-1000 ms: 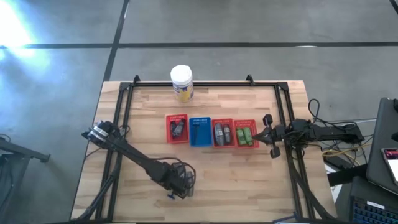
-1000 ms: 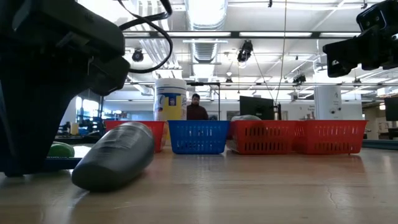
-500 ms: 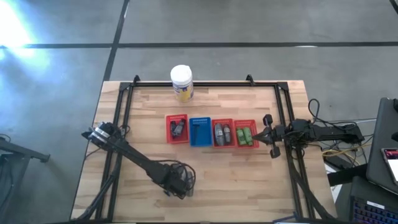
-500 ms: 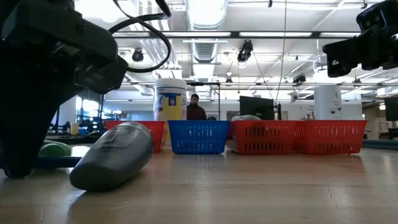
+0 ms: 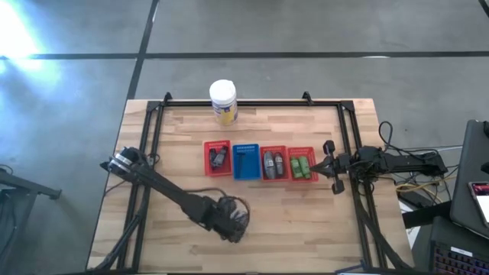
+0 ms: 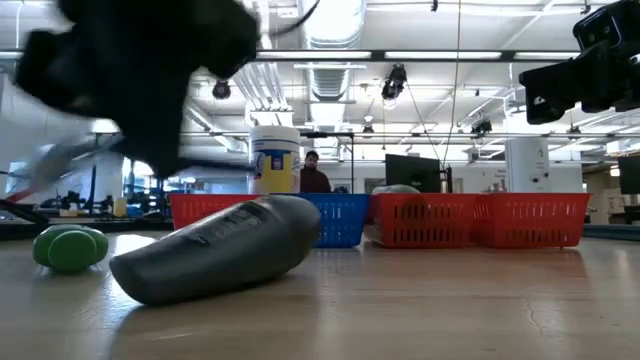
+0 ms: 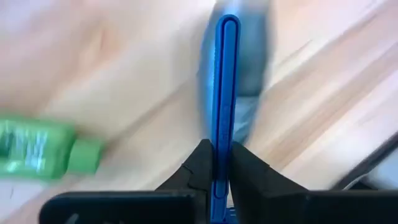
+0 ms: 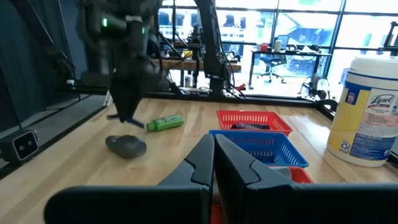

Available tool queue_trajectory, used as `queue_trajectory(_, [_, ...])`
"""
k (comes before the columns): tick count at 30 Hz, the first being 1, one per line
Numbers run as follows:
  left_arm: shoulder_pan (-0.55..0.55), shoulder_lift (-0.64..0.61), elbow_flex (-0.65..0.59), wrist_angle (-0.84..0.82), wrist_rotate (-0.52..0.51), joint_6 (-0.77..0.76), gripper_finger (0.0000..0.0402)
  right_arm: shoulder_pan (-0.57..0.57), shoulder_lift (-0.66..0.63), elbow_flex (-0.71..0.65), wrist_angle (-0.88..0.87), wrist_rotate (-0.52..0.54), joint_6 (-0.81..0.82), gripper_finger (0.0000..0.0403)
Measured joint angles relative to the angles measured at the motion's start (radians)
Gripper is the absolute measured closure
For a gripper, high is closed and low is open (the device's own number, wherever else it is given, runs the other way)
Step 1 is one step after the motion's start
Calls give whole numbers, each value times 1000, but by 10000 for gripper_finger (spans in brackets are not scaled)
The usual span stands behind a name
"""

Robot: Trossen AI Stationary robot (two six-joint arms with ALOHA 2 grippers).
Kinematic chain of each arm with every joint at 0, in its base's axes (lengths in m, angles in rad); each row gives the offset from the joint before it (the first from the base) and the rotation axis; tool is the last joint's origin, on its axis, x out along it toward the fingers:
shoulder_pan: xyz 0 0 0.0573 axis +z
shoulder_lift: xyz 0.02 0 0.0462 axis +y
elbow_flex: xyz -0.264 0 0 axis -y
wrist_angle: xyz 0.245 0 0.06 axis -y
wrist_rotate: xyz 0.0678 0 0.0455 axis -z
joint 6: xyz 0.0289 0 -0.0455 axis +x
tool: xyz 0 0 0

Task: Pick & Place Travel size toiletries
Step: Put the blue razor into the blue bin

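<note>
At the near side of the table, a little left of the middle, the left gripper (image 5: 231, 227) is closed tight on a thin blue item (image 7: 226, 74), which lies about level between its two fingers. Under it a grey tube (image 6: 215, 262) lies on its side on the wood, and a green bottle (image 6: 70, 248) lies to the left of it, apart from it. Farther back, four baskets stand in one row across the middle: a red basket (image 5: 205, 159) with a dark item inside, a blue basket (image 5: 246, 169), a second red basket (image 5: 263, 163) with two grey tubes (image 5: 273, 163), and a third red basket (image 5: 291, 165) with green bottles (image 5: 303, 166). Just right of this row the right gripper (image 5: 331, 165) waits with its fingers pressed together and nothing between them. At the far edge stands the white jar (image 5: 223, 101)
</note>
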Motion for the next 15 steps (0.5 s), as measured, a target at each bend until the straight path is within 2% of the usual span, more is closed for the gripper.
queue_trajectory(7, [146, -22, 86, 15, -243, 20, 369, 0, 0, 0, 0, 0, 0, 394])
queue_trajectory(15, [436, -22, 71, 161, -248, 246, 369, 0, 0, 0, 0, 0, 0, 394])
